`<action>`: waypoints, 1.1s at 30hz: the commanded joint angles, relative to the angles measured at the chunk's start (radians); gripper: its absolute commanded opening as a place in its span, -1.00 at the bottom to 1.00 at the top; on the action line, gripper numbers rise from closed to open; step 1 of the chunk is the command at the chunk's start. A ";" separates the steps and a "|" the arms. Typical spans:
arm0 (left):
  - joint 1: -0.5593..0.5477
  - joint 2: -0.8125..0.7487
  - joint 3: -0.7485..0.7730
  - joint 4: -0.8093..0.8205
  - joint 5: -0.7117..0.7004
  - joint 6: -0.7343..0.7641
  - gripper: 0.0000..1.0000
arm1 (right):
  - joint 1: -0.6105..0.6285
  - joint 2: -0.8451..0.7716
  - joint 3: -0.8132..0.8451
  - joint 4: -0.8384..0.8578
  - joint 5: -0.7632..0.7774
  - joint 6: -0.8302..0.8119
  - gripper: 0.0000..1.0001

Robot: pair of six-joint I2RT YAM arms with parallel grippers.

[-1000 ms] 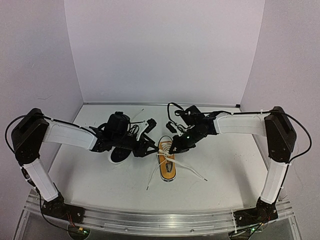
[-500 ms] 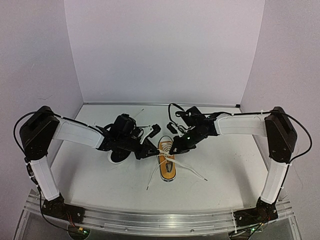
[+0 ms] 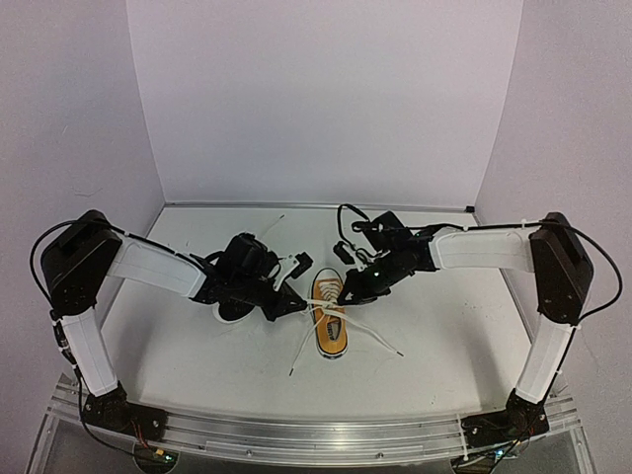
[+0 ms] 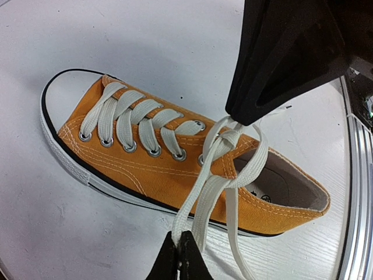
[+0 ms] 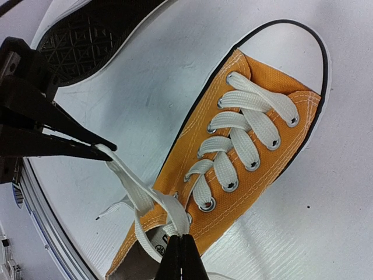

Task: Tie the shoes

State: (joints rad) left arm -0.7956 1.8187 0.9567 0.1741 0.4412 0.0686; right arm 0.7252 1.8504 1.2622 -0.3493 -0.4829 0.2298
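Orange canvas shoe [image 4: 145, 163] lay mid-table with its white laces [image 4: 201, 192] crossed. The left gripper [image 4: 179, 256] pinched one strand, and the right gripper [image 5: 180, 256] gripped the laces at their crossing.

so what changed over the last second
The left gripper moved right, toward the orange canvas sneaker, and closed on a strand of its flat white lace. The right gripper stayed shut on the lace near the collar. That sneaker and the black-soled sneaker kept their places.
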 commanded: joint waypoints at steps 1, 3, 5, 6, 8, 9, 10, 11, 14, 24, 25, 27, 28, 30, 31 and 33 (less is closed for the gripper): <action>0.000 -0.028 -0.012 0.006 -0.001 -0.003 -0.93 | -0.004 -0.044 -0.008 0.034 -0.009 0.009 -1.00; -0.009 -0.058 -0.019 0.013 0.000 0.025 -0.74 | -0.004 -0.043 -0.013 0.050 -0.021 0.018 -1.00; -0.035 -0.100 -0.039 0.028 -0.030 0.076 -0.51 | -0.004 -0.043 -0.015 0.058 -0.029 0.024 -1.00; -0.055 -0.122 -0.045 0.033 -0.050 0.104 -0.44 | -0.004 -0.043 -0.015 0.060 -0.031 0.025 -1.00; -0.082 -0.165 -0.056 0.035 -0.095 0.156 -0.33 | -0.004 -0.044 -0.015 0.064 -0.034 0.027 -1.00; -0.098 -0.190 -0.061 0.042 -0.111 0.177 -0.29 | -0.004 -0.043 -0.015 0.065 -0.036 0.028 -1.00; -0.106 -0.209 -0.071 0.055 -0.129 0.198 -0.26 | -0.005 -0.042 -0.015 0.065 -0.037 0.028 -1.00; -0.115 -0.228 -0.082 0.070 -0.147 0.220 -0.24 | -0.004 -0.040 -0.015 0.066 -0.037 0.029 -1.00; -0.145 -0.272 -0.113 0.090 -0.165 0.345 -0.16 | -0.004 -0.037 -0.015 0.067 -0.037 0.029 -1.00; -0.205 -0.184 0.006 -0.063 -0.202 0.648 -0.26 | -0.004 -0.028 -0.020 0.081 -0.045 0.037 -1.00; -0.206 -0.164 0.018 -0.062 -0.204 0.661 -0.29 | -0.004 -0.028 -0.022 0.083 -0.046 0.039 -1.00; -0.207 -0.119 0.042 -0.059 -0.204 0.683 -0.33 | -0.005 -0.030 -0.026 0.085 -0.045 0.042 -1.00; -0.208 -0.101 0.062 -0.063 -0.203 0.694 -0.36 | -0.005 -0.032 -0.027 0.085 -0.045 0.042 -1.00; -0.212 -0.058 0.098 -0.084 -0.206 0.714 -0.40 | -0.004 -0.037 -0.030 0.087 -0.041 0.042 -1.00; -0.215 -0.037 0.116 -0.094 -0.209 0.722 -0.42 | -0.005 -0.038 -0.030 0.086 -0.040 0.042 -1.00; -0.217 -0.009 0.135 -0.098 -0.218 0.734 -0.46 | -0.006 -0.039 -0.032 0.087 -0.039 0.042 -1.00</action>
State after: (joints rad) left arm -1.0022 1.7620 1.0174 0.1016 0.2394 0.7347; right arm 0.7242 1.8492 1.2393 -0.2844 -0.5175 0.2676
